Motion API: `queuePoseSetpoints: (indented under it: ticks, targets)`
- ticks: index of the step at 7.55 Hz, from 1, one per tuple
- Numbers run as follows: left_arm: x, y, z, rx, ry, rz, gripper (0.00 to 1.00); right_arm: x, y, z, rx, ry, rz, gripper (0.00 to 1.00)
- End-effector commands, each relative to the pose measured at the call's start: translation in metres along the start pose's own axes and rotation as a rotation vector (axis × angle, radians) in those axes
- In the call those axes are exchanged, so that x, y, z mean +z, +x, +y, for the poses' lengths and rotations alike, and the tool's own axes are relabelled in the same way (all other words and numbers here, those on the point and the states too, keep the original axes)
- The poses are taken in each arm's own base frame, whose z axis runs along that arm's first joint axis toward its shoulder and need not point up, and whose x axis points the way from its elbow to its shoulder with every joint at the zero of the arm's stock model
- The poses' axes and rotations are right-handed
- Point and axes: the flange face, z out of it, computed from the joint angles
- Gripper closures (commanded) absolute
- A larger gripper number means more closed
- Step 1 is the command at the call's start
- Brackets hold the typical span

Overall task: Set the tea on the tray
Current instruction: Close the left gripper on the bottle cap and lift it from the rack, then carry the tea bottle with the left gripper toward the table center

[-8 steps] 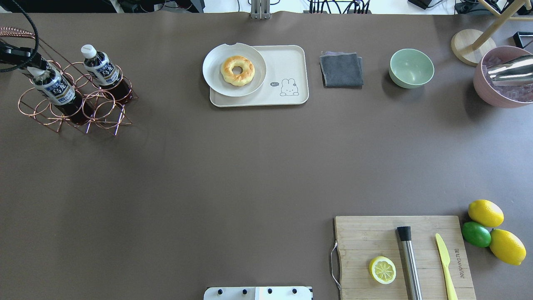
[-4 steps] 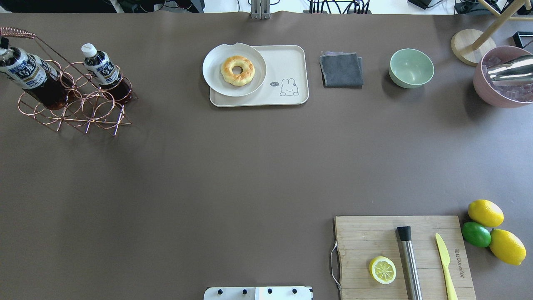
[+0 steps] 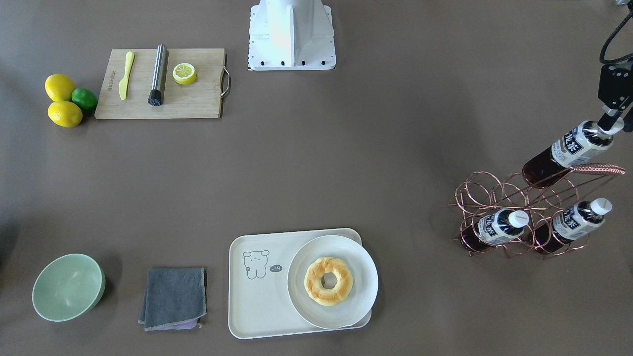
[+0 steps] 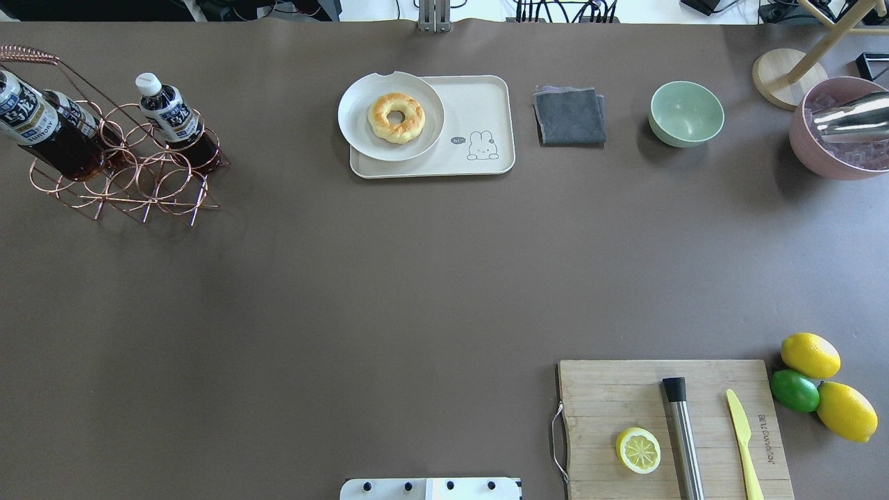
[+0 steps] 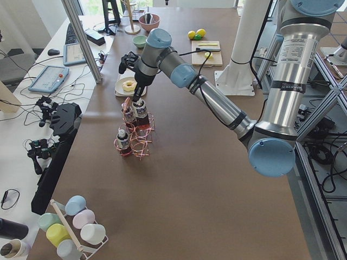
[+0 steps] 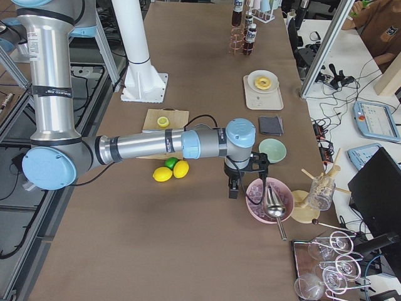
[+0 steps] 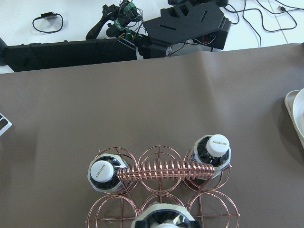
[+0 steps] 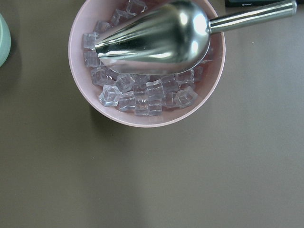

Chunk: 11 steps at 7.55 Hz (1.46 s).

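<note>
Brown desk (image 3: pixel 346 163), viewed from across and from above; entries run from the task item outward.

Tea (image 3: pixel 568 152): one bottle, hanging tilted at the far right of the front view. Its base is level with the top rings of the copper wire rack (image 3: pixel 514 195). It is probably clear of its cell, though base and wire overlap in every view.

Left gripper (image 3: pixel 612 124): clenched on the white cap, grasping the tea by its top.

Progress: pick judged made. The carry to the tray and the set-down remain.

Tray (image 3: pixel 252 306): lower centre, well apart from the rack. A round plate (image 3: pixel 363 301) with a doughnut (image 3: pixel 328 281) covers its right half; the left half, with the bear drawing, is bare.

Spare bottles (image 3: pixel 494 226): two, seated in the rack.

Hard to see: the left gripper is cut off in the overhead view, and the left wrist view catches only the held bottle's shoulder at its bottom edge.

Right gripper (image 6: pixel 233 186): appears only in the right side view, beside the pink ice bowl (image 6: pixel 269 199). Whether it is open or closed, I cannot tell.
</note>
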Motion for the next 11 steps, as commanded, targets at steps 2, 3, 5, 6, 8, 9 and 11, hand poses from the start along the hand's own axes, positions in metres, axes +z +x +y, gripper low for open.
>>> queuePoseSetpoints:
  ticks: [2, 3, 5, 6, 8, 9, 11]
  targets:
    - [-0.049, 0.056, 0.059, -0.062, -0.052, 0.105, 1.0, -0.001, 0.0, 0.002, 0.0, 0.001, -0.002, 0.0]
    - [-0.043, 0.073, 0.066, -0.07, -0.07, 0.114, 1.0, 0.001, 0.002, 0.002, -0.002, -0.002, 0.0, 0.0]
    - [-0.008, 0.153, 0.081, -0.115, -0.082, 0.069, 1.0, 0.002, 0.004, 0.003, -0.003, -0.004, 0.004, 0.0]
    - [-0.012, 0.211, 0.074, -0.14, -0.09, 0.056, 1.0, 0.002, 0.004, 0.005, 0.005, -0.004, 0.004, 0.0]
    - [-0.027, 0.305, 0.073, -0.176, -0.1, 0.02, 1.0, 0.003, 0.004, 0.008, -0.003, -0.006, 0.003, 0.0]
    - [-0.006, 0.337, 0.068, -0.183, -0.094, -0.008, 1.0, 0.004, 0.006, 0.008, 0.0, -0.009, 0.002, 0.0]
    - [0.024, 0.427, 0.066, -0.198, -0.086, -0.031, 1.0, 0.002, 0.005, 0.008, -0.009, -0.004, 0.002, 0.0]
